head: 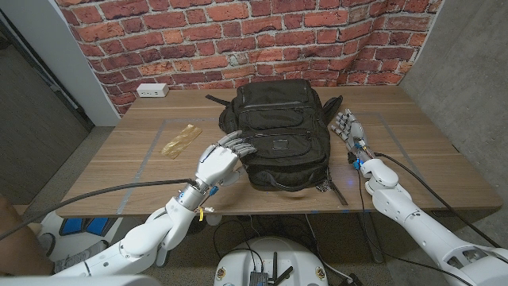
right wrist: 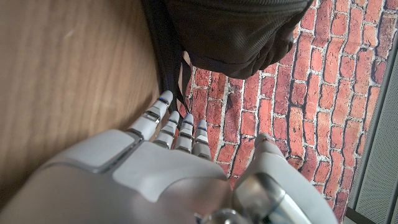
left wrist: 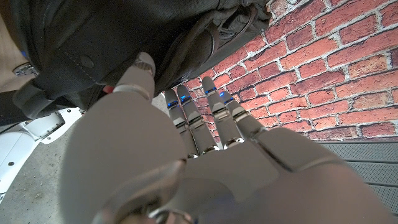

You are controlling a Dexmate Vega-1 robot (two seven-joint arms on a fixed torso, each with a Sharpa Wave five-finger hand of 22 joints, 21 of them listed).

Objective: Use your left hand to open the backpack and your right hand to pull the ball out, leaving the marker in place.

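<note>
One black backpack (head: 279, 133) lying on the wooden table (head: 119, 159), around the middle, seemingly closed; ball and marker not to be seen. Left hand (head: 220, 161) at about 8 o'clock from the backpack, fingers (head: 236, 144) stretched out, a little apart and holding nothing, their tips at the bag's left side; real contact hard to judge from the head view. Same hand from the left wrist view: fingers (left wrist: 214, 112) straight and released, thumb tip close to the dark fabric of the backpack (left wrist: 93, 43). Right hand (head: 348, 127) at about 3 o'clock from the backpack, just beside it, fingers extended side by side, grasping nothing; touching the bag or not, cannot tell. From the right wrist view, right fingers (right wrist: 168, 124) also straight, near the bag's dangling strap (right wrist: 171, 68). Crumpled golden wrapper (head: 181, 139) at 9 o'clock from the backpack, well apart. White power strip (head: 152, 90) at the far left table edge, at 10 o'clock, before the red brick wall (head: 238, 32).
</note>
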